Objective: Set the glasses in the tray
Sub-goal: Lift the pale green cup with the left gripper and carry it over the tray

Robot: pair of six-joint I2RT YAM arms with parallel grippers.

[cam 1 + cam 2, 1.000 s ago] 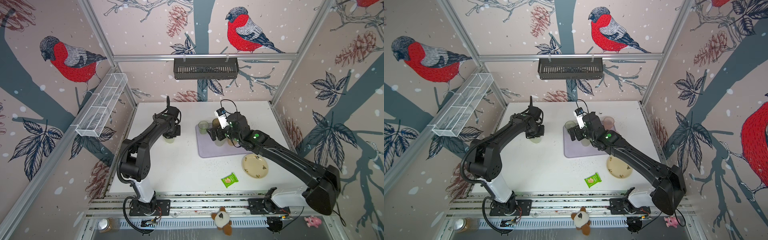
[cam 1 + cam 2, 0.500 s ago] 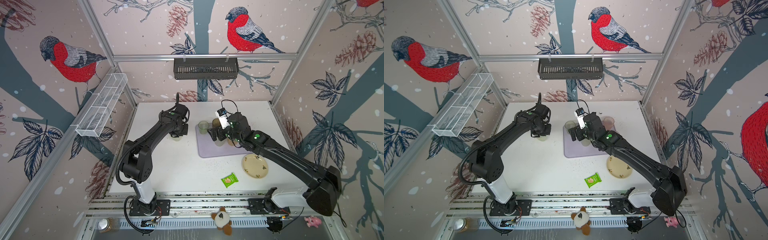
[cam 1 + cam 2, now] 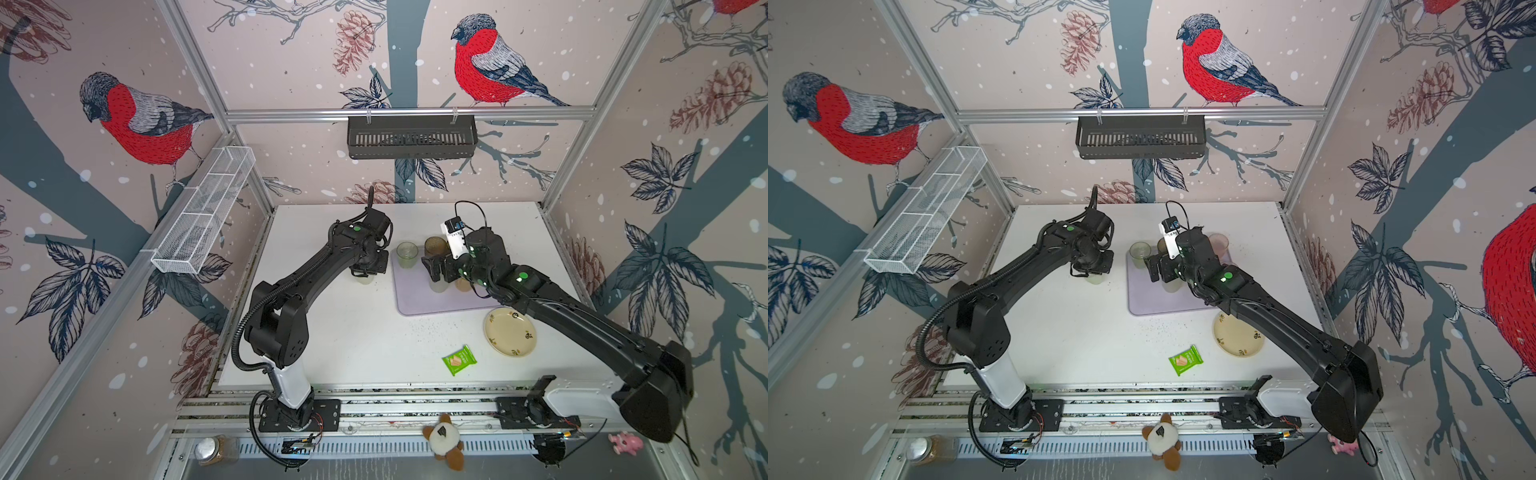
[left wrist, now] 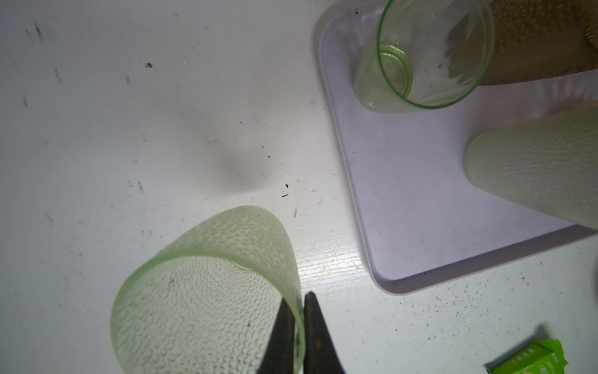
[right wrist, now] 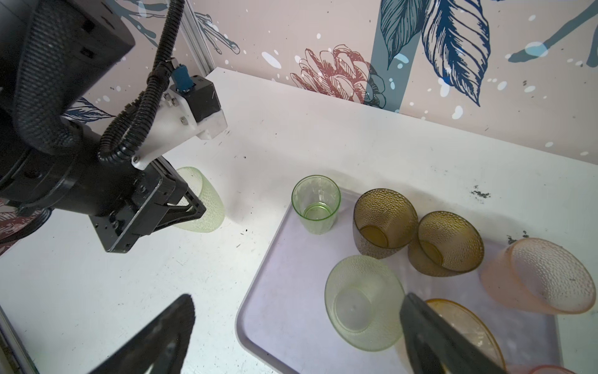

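Pinching green tumbler point(image 4: 200, 291) rim, left gripper point(image 4: 299, 299), beside tray point(image 4: 404, 194)

Black arms point(image 3: 309, 266) — white bases point(image 3: 291, 386), corrugated cable point(image 3: 238, 345), seemingly green status dots point(image 3: 524, 275).

The tray point(image 5: 284, 291) is pale lilac. In its far left corner, the smooth green glass point(image 5: 315, 204) is see-through. The 2 brown glasses point(image 5: 385, 223) beside it have round bumps. The pale glass point(image 5: 362, 301) is milky with a little green. The pink glass point(image 5: 543, 275) is bumpy too. The yellow glass point(image 5: 469, 323) is orange-gold. The tabletop point(image 3: 353, 332) is white with dark specks. The bumpy green glass point(image 4: 200, 291) is light green. The plate point(image 3: 510, 332) is cream with little brown flowers. The packet point(image 3: 459, 360) is bright green. The walls point(image 3: 291, 166) show red and grey birds point(image 3: 486, 66).
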